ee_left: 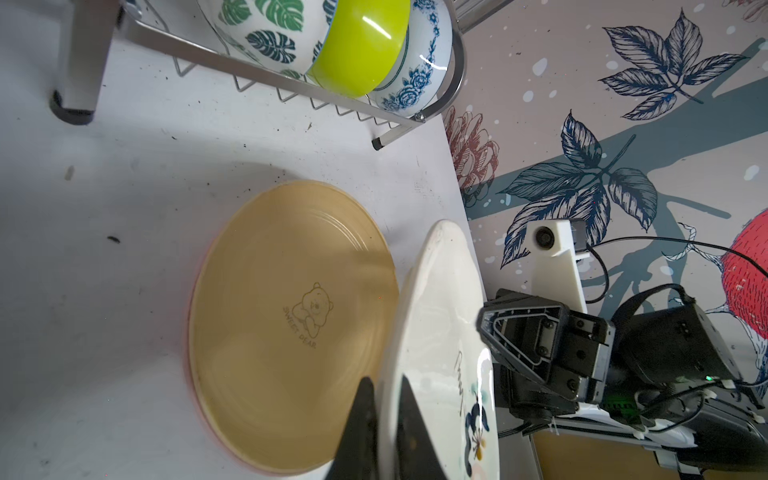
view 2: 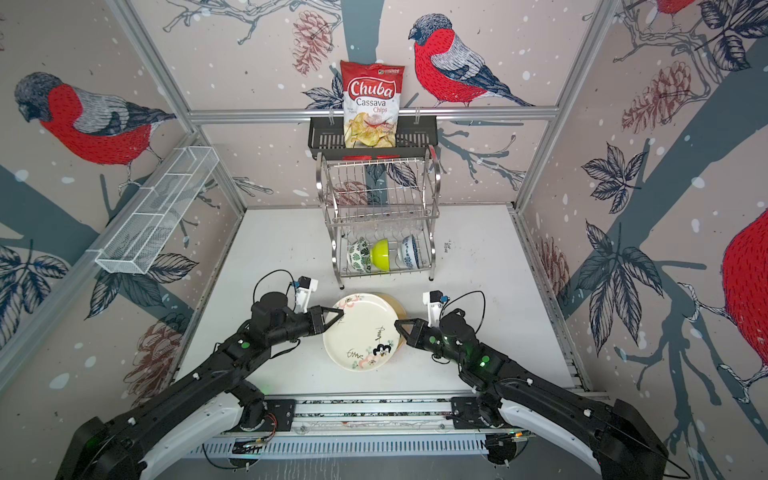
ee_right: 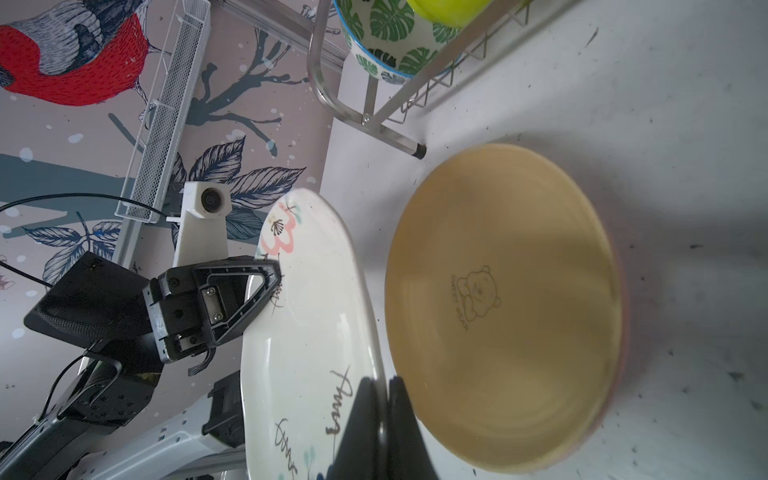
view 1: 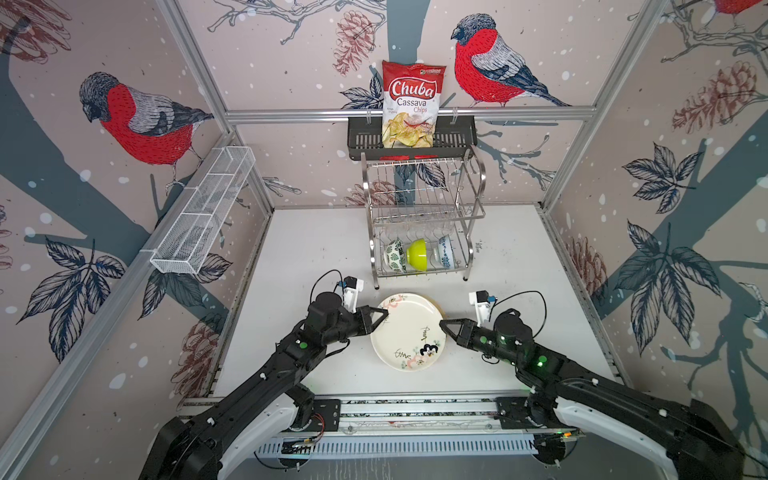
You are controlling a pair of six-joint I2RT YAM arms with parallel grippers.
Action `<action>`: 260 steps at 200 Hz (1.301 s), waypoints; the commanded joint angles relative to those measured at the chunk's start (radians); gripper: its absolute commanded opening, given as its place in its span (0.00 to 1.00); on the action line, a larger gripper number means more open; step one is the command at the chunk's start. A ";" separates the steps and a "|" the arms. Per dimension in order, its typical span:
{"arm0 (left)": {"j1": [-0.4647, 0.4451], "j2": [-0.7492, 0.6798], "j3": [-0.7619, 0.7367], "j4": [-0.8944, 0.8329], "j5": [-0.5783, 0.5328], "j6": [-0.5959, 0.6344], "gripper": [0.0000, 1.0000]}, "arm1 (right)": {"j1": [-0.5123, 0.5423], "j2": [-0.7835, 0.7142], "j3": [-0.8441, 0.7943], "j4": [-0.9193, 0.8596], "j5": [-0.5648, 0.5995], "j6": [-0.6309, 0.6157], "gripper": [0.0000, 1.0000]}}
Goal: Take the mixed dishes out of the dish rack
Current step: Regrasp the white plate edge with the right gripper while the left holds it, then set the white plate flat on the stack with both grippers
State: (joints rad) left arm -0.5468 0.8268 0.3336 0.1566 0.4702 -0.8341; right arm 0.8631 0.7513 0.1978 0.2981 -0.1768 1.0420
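Left gripper (view 1: 384, 312): jaws narrow, clamped on the rim of the cream floral plate (view 1: 407, 332) on its left side. In the left wrist view the two fingers (ee_left: 361, 428) sit on either face of the plate (ee_left: 440, 316).

Right gripper (view 1: 442, 323): jaws narrow, pinching the same plate at the opposite rim. In the right wrist view the fingers (ee_right: 399, 424) close on the plate edge (ee_right: 307, 316).

In both top views the cream plate (view 2: 361, 332) sits between the two grippers (view 2: 340, 313) (view 2: 397, 323), in front of the dish rack (view 1: 424, 216). Both wrist views show it raised clear of the yellow plate (ee_left: 291, 311) beneath it.

The yellow plate (ee_right: 519, 311) lies flat and carries a small bear print. It rests on a pink plate (ee_left: 191, 316), of which only a thin rim shows. This stack is on the white table (view 1: 311, 249), just in front of the rack's feet.

Rack, lower tier: leaf-print bowl (view 1: 395, 255), lime bowl (view 1: 417, 253) and blue-patterned bowl (view 1: 445, 251), side by side on edge. The upper tier looks empty.

Above the rack, a chips bag (view 1: 411, 104) stands in a black basket (view 1: 365, 137) on the back wall.
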 commanded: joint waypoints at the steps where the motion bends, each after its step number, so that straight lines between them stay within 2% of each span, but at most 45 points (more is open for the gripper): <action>1: -0.005 0.011 -0.029 0.159 -0.090 0.024 0.00 | -0.030 -0.003 -0.027 -0.020 0.080 0.001 0.00; 66: -0.036 0.256 -0.038 0.327 -0.114 0.050 0.00 | -0.155 0.045 -0.058 -0.011 0.033 -0.069 0.00; 128: -0.042 0.397 -0.005 0.386 -0.124 0.077 0.00 | -0.228 0.215 -0.034 0.069 -0.044 -0.119 0.00; 179: -0.045 0.449 -0.005 0.389 -0.154 0.106 0.12 | -0.228 0.343 -0.014 0.146 -0.039 -0.139 0.00; 224: -0.047 0.470 -0.010 0.386 -0.172 0.124 0.30 | -0.237 0.378 0.000 0.151 -0.021 -0.163 0.00; 260: -0.047 0.459 -0.008 0.372 -0.178 0.132 0.33 | -0.236 0.399 -0.002 0.169 -0.027 -0.160 0.00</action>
State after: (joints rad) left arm -0.5934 1.2957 0.3233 0.5041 0.3103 -0.7269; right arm 0.6281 1.1397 0.1940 0.4610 -0.2466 0.8898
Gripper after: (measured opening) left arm 0.325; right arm 0.074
